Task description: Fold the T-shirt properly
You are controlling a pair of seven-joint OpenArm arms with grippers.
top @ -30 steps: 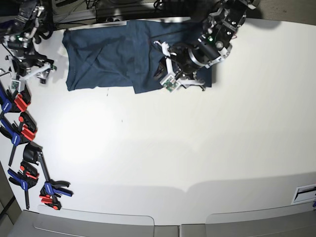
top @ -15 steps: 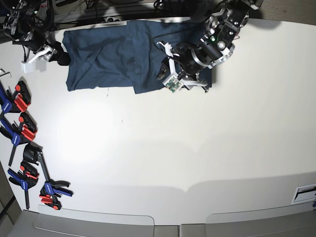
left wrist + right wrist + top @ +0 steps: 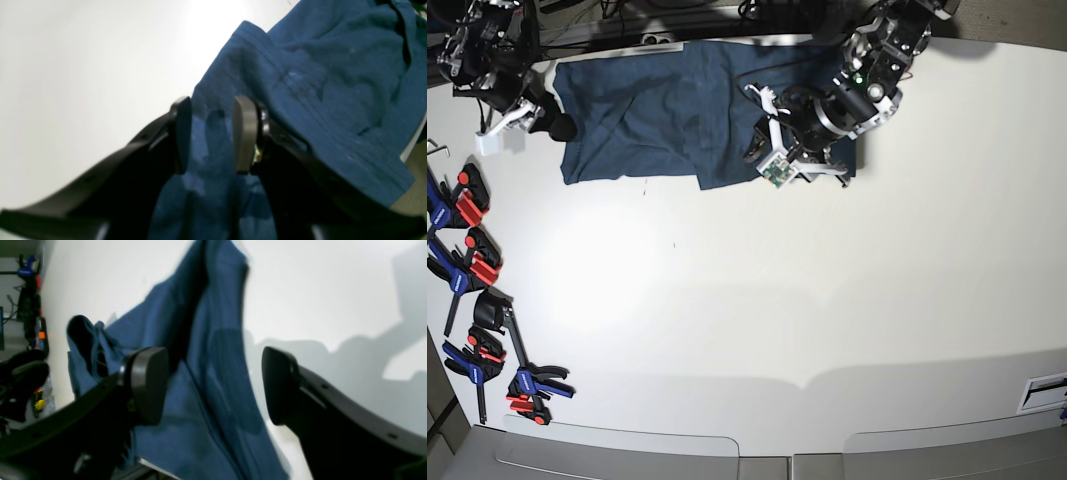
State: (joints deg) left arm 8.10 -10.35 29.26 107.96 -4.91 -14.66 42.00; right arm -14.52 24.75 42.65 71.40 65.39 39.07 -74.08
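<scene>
The dark navy T-shirt [image 3: 647, 110] lies spread along the far edge of the white table [image 3: 777, 300], with a folded layer on its right half. My left gripper [image 3: 768, 152] hovers over the shirt's near hem. In the left wrist view its fingers [image 3: 245, 133] stand partly apart, with the blue cloth [image 3: 317, 83] showing in the gap of the left gripper [image 3: 211, 133]. My right gripper [image 3: 552, 122] is at the shirt's left edge. In the right wrist view the right gripper [image 3: 213, 383] is wide open, straddling the cloth's edge [image 3: 217, 340].
Several blue, red and black clamps [image 3: 467, 260] lie along the table's left edge, with more [image 3: 527, 385] near the front left corner. Cables run behind the far edge. A white label [image 3: 1042, 390] sits at the right front.
My right arm has swung from the table's left edge toward the shirt's left side. The left arm has hardly moved.
</scene>
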